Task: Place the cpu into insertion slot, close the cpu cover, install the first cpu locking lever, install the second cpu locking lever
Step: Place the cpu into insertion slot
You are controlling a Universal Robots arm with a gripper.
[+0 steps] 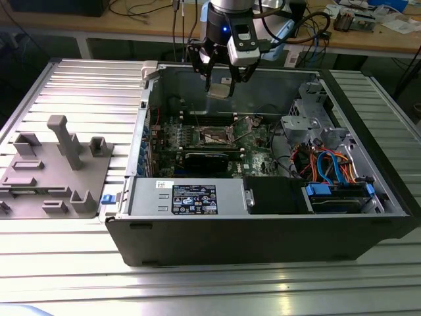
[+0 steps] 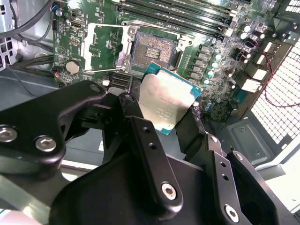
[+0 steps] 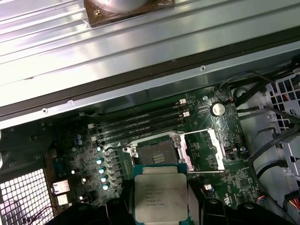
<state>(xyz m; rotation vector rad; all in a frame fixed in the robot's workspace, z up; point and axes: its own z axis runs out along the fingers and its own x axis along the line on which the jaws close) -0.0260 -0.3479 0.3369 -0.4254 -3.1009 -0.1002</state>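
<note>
Grips the cpu by 2 opposite edges, fingers of the gripper clamped tight on it, likely to keep the silver top and the underside untouched. Hangs well above the green board, close to the far wall of the open computer case in the exterior view. Not yet seated: held apart from the insertion slot, lower down and a little nearer. Nothing over the brownish contact field, with the cpu cover swung open just beside the slot, by the look of it to let the chip drop straight in. Carried flat and roughly level, metal top turned up toward both wrist cameras. Hardly any long axis to speak of, being near square. Edges set roughly parallel to the slot's rim in the first wrist view, probably for a straight descent.
</note>
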